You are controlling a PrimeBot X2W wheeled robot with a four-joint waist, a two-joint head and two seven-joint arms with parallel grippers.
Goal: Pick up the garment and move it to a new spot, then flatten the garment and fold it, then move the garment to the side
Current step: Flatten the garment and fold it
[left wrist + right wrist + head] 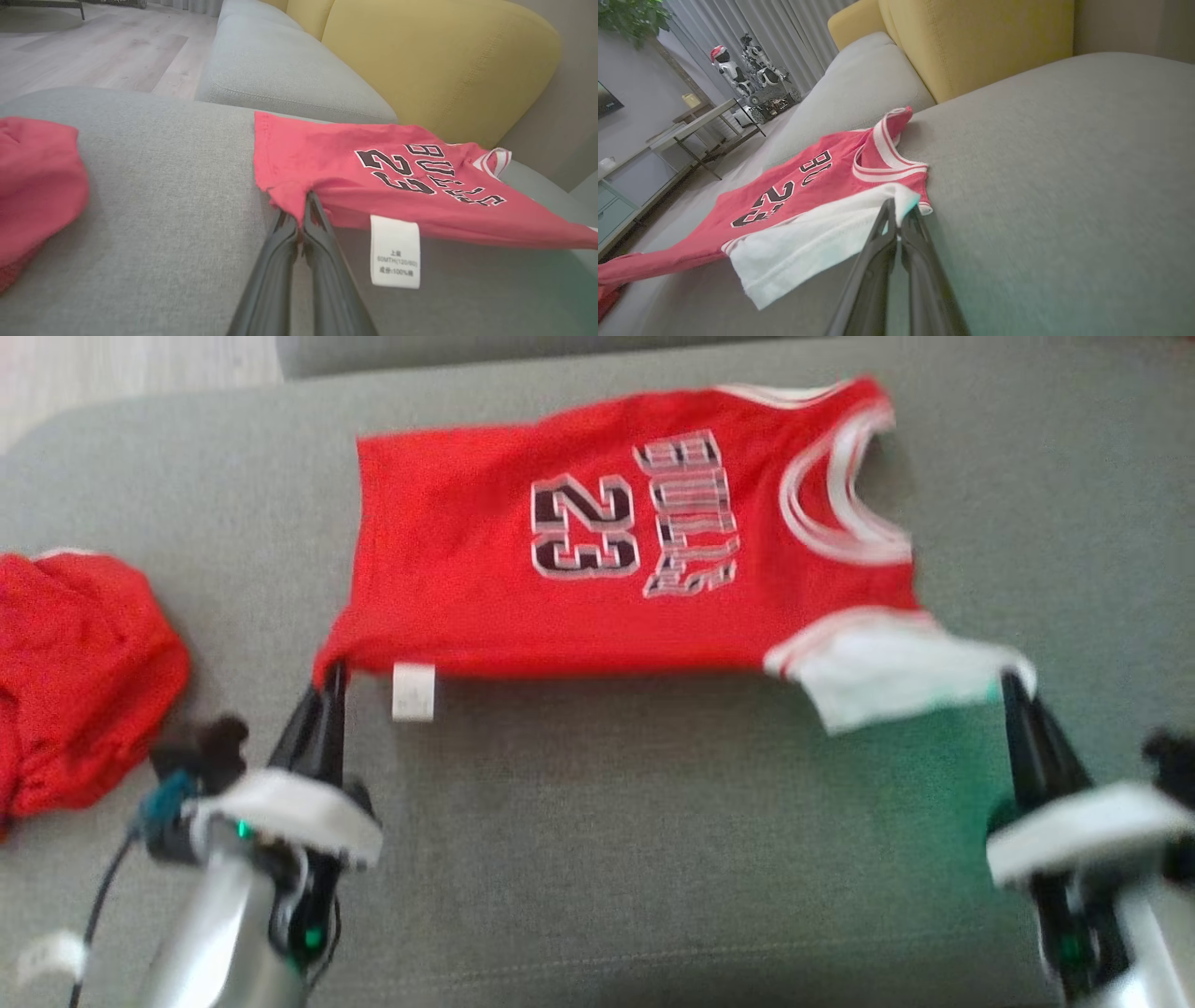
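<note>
Two pinches on the jersey: my left gripper holds the hem corner, right gripper the white flap. Wrist views add a yellow backrest beyond them; grey sofa underneath.

Matt cloth garment, coarse-woven sofa

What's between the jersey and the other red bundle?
Bare grey cushion, seen in the left wrist view. The left gripper pinches the jersey corner on that side; the red bundle lies apart.
</note>
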